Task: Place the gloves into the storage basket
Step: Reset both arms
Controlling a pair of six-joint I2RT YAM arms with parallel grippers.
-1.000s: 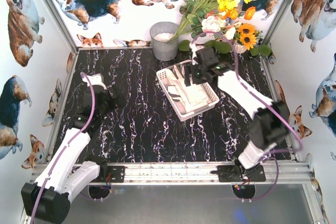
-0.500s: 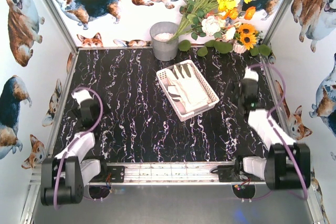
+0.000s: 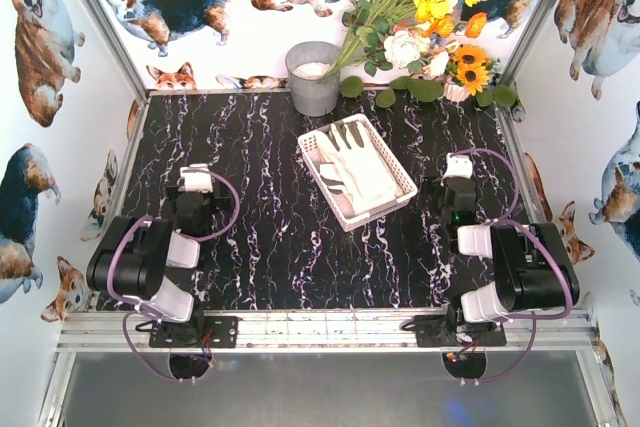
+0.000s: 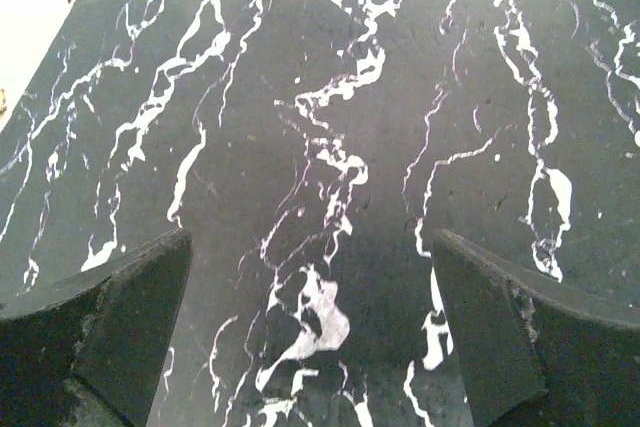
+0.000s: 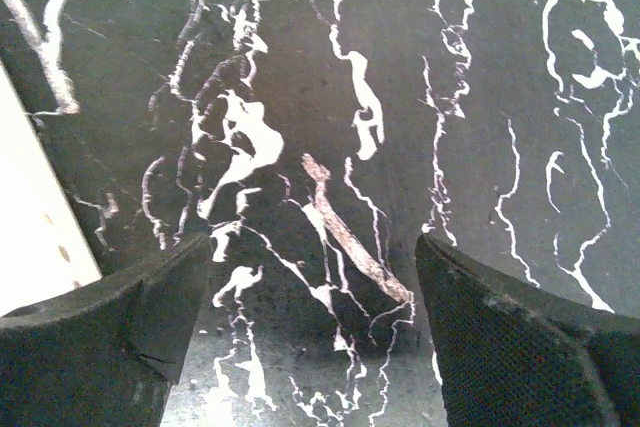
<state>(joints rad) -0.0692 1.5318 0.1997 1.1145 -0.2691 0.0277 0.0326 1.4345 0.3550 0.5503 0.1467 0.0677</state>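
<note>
Top external shows you the gloves lying diagonally inside the storage basket, nearer the right gripper. It and the left gripper both stand spread and empty.

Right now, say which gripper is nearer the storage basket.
Right. The right gripper sits just right of the storage basket; the left gripper is well off to its left.

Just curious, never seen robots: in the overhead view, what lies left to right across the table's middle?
left black two-finger gripper → shallow white lattice plastic basket holding cream-and-grey work gloves → right black two-finger gripper
</note>
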